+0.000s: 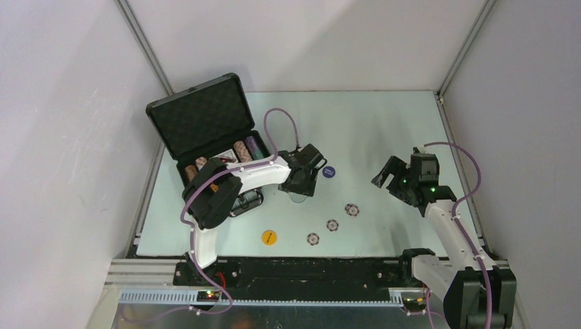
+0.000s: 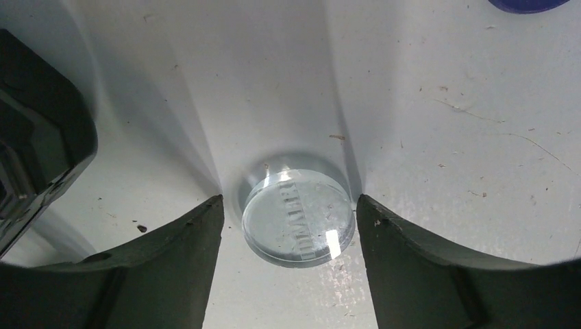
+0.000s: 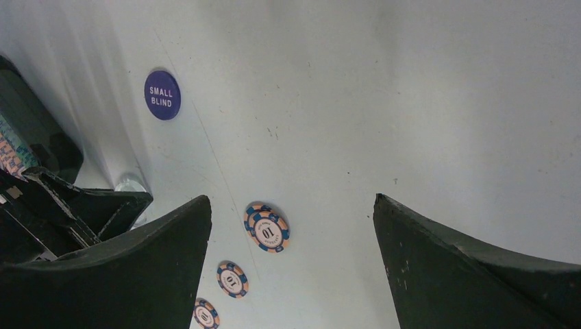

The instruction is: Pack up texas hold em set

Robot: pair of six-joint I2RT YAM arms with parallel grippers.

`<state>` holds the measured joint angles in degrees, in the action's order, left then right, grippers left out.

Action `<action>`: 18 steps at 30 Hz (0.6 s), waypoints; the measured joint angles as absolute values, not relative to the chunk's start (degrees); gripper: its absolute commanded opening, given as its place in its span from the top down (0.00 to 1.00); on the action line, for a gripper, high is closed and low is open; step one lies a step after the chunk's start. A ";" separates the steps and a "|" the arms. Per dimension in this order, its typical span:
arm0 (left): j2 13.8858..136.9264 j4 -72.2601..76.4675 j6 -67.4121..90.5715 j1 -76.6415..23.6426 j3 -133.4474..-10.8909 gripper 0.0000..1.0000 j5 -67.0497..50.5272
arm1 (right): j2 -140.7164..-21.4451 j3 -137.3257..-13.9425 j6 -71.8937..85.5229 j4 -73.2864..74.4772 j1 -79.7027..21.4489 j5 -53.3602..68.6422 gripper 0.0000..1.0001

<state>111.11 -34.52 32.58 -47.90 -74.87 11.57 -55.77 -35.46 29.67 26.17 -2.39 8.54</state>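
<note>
The black briefcase [image 1: 205,116] lies open at the back left, with rows of striped chips [image 1: 236,152] in its foam base. My left gripper [image 2: 289,205] is down at the table, open, its fingers on either side of a clear round disc [image 2: 299,219]. The right finger is at the disc's edge and a gap shows on the left. A blue "small blind" disc [image 1: 329,171] lies just right of it, and a yellow disc [image 1: 269,237] lies nearer the front. Four striped chips [image 3: 266,227] lie in a diagonal line on the table. My right gripper [image 3: 291,202] hangs open above the table, holding nothing.
A corner of the briefcase [image 2: 34,157] sits close to the left of my left gripper. White walls enclose the table on three sides. The left arm's cable [image 1: 281,120] loops over the table behind the gripper.
</note>
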 measured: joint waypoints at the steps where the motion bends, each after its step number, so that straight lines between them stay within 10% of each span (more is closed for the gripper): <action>1: 111.13 -34.52 32.58 -47.90 -74.91 0.28 11.60 | -55.77 -35.46 29.67 26.17 -2.39 8.56 0.09; 12: 111.37 -34.30 32.53 -48.10 -75.22 0.40 11.77 | -55.77 -35.46 29.28 25.89 -2.39 9.50 0.10; 18: 111.39 -34.20 32.45 -48.53 -75.22 0.24 11.94 | -55.77 -35.46 29.23 25.80 -2.39 9.58 0.10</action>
<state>111.39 -34.20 32.45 -48.53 -75.22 11.94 -55.77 -35.46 29.23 25.80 -2.39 9.58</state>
